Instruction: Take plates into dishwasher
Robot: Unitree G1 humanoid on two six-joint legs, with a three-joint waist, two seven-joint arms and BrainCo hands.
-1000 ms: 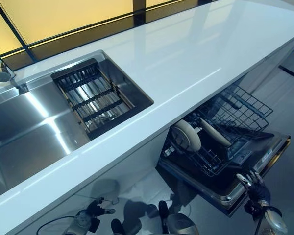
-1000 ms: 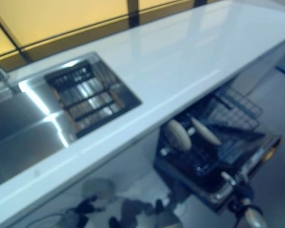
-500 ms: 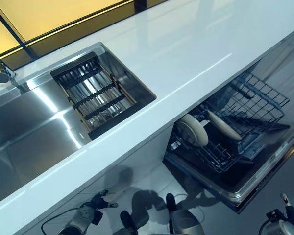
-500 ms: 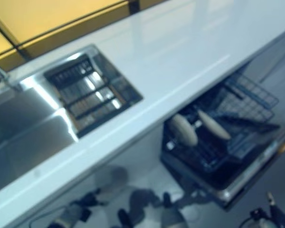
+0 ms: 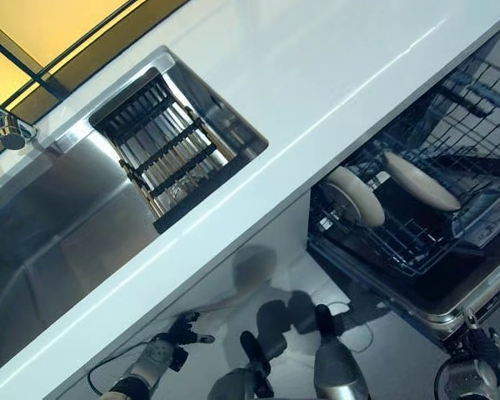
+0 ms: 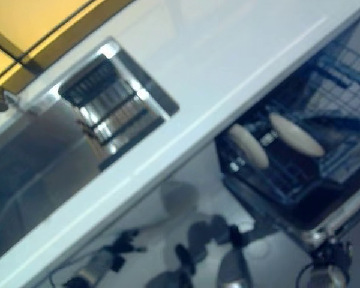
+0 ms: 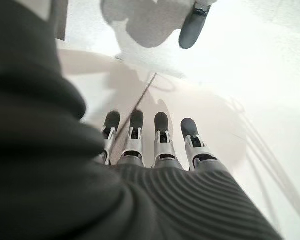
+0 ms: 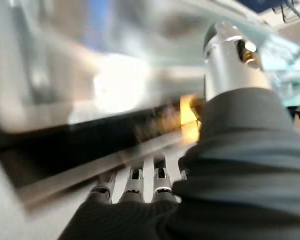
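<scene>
I see a long glossy white bench (image 5: 317, 75) running diagonally through both eye views, with a stainless steel sink (image 5: 58, 225) set into it toward my left. A dark slatted drain rack (image 5: 162, 150) sits in the sink's right end, and a chrome tap (image 5: 4, 129) stands at the sink's far left edge. Yellow-lit window panels with dark frames (image 5: 42, 29) run behind the bench. Below the bench on the right, the dishwasher door (image 5: 433, 296) hangs open and the dark wire lower basket (image 5: 425, 225) is pulled out over it. Two round cream-white plates stand on edge in the basket, tilted, near each other but apart: one plate (image 5: 354, 196) toward the basket's front left, the other plate (image 5: 421, 181) just beyond it toward the right. No plate shows on the bench or in the sink. My left robot hand (image 5: 183, 329) hangs low over the pale floor (image 5: 258, 283) in front of the bench cabinet; its wrist view shows its fingers (image 7: 162, 132) straight, side by side, holding nothing. My right robot hand (image 5: 475, 346) is low at the bottom right, just beside the front edge of the open dishwasher door; its wrist view shows its fingers (image 8: 135, 182) extended in a row, relaxed and empty, with the door's edge blurred past them. I cannot tell whether they touch the door.
</scene>
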